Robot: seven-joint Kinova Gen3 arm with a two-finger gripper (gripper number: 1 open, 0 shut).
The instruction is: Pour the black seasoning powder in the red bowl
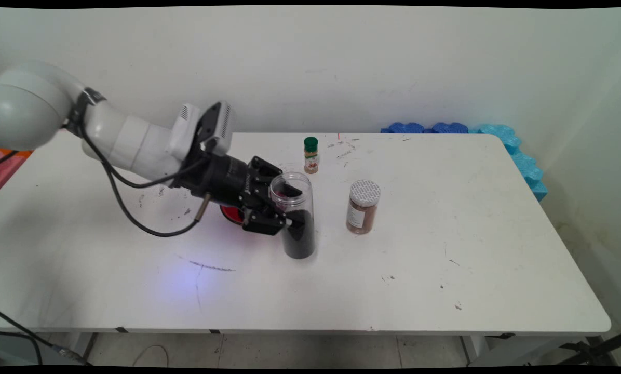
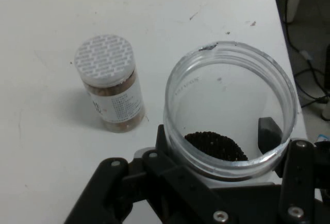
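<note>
The gripper (image 1: 288, 206) pinches the open clear jar (image 1: 296, 218) standing between its fingers.

clear jar (image 1: 296, 218) | lidless, upright | dark grains at bottom | table centre, in claw (image 1: 291, 208)

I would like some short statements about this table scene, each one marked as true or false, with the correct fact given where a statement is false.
1. The black two-finger gripper has its jaws closed around the clear open-topped plastic jar. True.
2. That jar is filled to the brim with dark grains. False: the grains fill only its lower part.
3. The brown spice jar with a white patterned lid stands upright, apart from the clear jar. True.
4. The small spice bottle with a green cap lies on its side. False: it stands upright, nearer the wall.
5. The clear jar carries a red lid. False: its mouth is open.
</note>
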